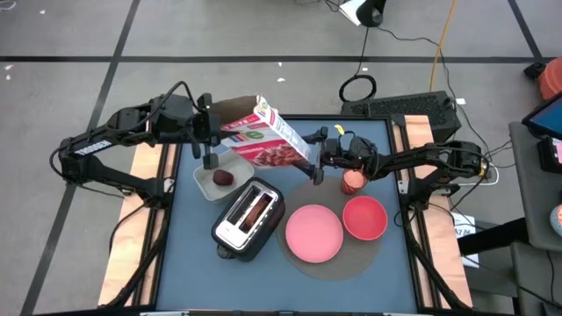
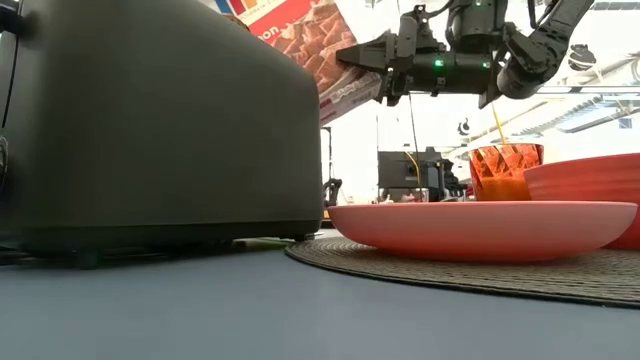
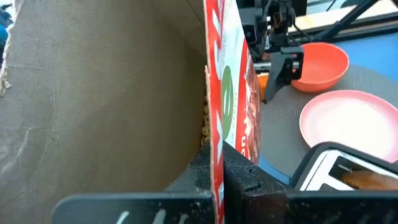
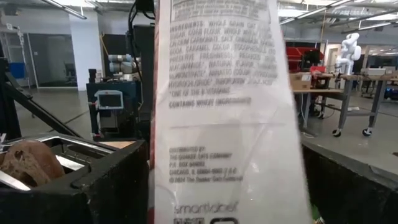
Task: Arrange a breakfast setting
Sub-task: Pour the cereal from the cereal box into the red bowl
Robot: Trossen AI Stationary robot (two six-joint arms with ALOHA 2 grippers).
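A red-and-white cereal box (image 1: 268, 140) hangs tilted above the table's far middle, open end toward the left. My left gripper (image 1: 213, 132) is shut on that end. My right gripper (image 1: 314, 156) stands open at the box's other end, a finger on either side of its narrow printed side (image 4: 224, 93). On a round mat (image 1: 338, 259) lie a pink plate (image 1: 314, 233) and a red bowl (image 1: 364, 218), with a small cup (image 1: 353, 180) beyond them. A dark red fruit (image 1: 223, 177) lies in a white container (image 1: 204, 180). Browned bread (image 1: 256, 208) sticks out of the toaster (image 1: 237, 230). My left gripper pinches one wall of the box at its open end (image 3: 214, 146), one finger inside against the brown cardboard and one outside on the printed face. The box is lifted clear of the table and slants away from the fingers. My right gripper: whether its fingers touch the box, I cannot tell.
The toaster stands at the near left of the blue table top and fills the low view's left half (image 2: 150, 120). The two arms meet over the far middle. Wooden strips (image 1: 145, 211) run along the table's left and right sides.
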